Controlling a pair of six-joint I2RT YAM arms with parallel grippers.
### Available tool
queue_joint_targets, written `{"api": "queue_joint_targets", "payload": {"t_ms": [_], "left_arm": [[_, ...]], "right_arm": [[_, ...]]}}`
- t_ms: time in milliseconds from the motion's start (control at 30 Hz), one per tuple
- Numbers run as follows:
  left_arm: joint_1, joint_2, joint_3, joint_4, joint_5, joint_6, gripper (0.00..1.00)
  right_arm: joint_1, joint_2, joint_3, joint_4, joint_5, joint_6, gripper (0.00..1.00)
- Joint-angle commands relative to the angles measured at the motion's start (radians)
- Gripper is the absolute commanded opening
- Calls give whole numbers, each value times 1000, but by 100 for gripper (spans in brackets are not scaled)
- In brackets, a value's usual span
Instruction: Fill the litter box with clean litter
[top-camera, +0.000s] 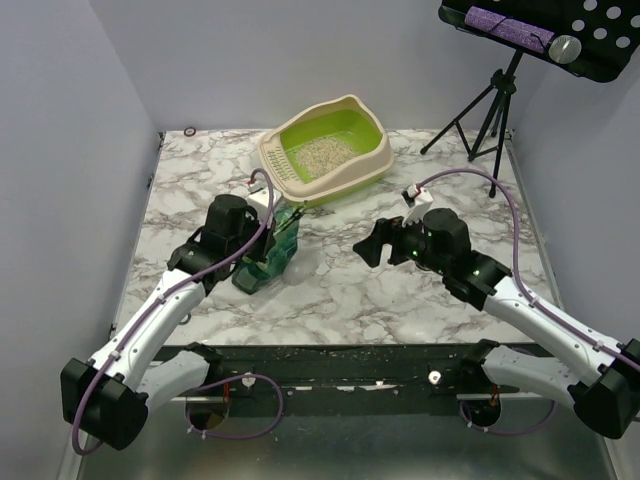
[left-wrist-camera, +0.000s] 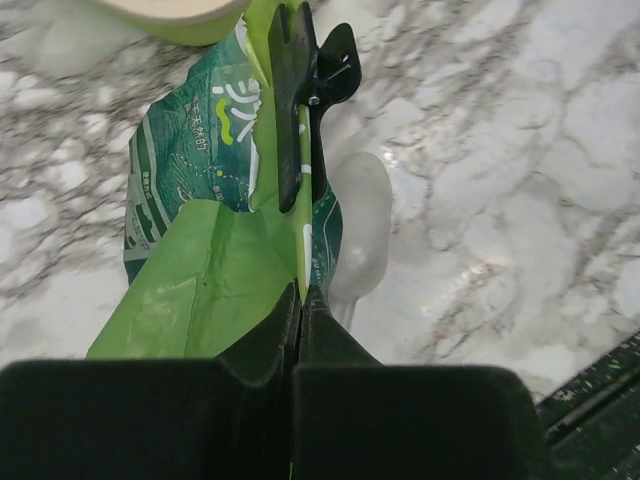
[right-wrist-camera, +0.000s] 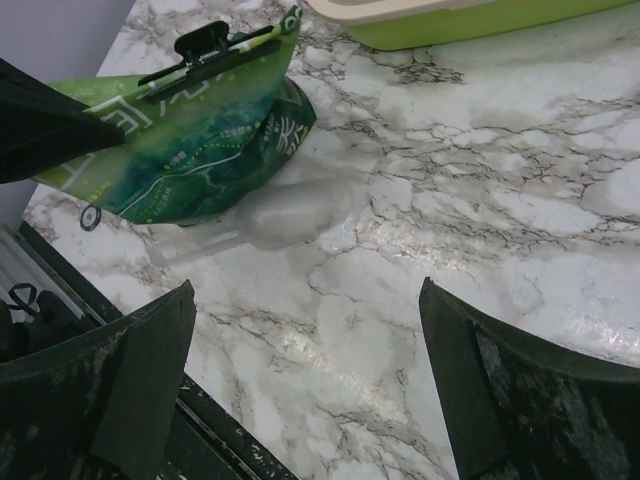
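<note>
Litter box (top-camera: 277, 160) (one), one bag (top-camera: 268, 255)

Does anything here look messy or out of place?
Yes. A small ring lies at the table's far left corner. And the green bag pinched by the left gripper has a black clip clamped on its top edge.

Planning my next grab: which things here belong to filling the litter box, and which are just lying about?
For the job: litter box; litter in it; green printed bag, pinched by the left gripper; black clip on the bag's top; clear scoop beside the bag, probably.
Lying about: tripod stand at far right; small ring at the far left corner.
</note>
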Motion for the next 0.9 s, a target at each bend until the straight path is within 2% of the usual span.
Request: {"api": "queue_joint_targets", "payload": {"t_ms": [0,100,200,400,533,567,667,733,867], "left_arm": [[-35,21,38,183,391,-16,0],[-57,61,36,305,506,-75,0],[-101,105,74,330,527,-69,0],[-147,112,134,200,534,26,0],[-150,78,122,62,453,141,0],[-149,72,111,37,426,158,2],[-150,50,55,31,339,191,27],[-150,37,23,65,241,165,36],[-152,17,4,112,146,139,47]], "right_arm": [[8,-32,-28,-28,37,-5,100],[8,-50,-37,-32,57,-21,100],[6,-68,-29,-65,109,-31,100],[8,-148,-9,-127,177,-76,100],[8,-182,-2,-103,90,-161,100],[9,-185,-6,-77,68,-185,100],[8,-170,-26,16,-88,-266,100],[8,-136,-40,102,-156,-329,100],[8,-12,38,80,-260,-503,100]]}}
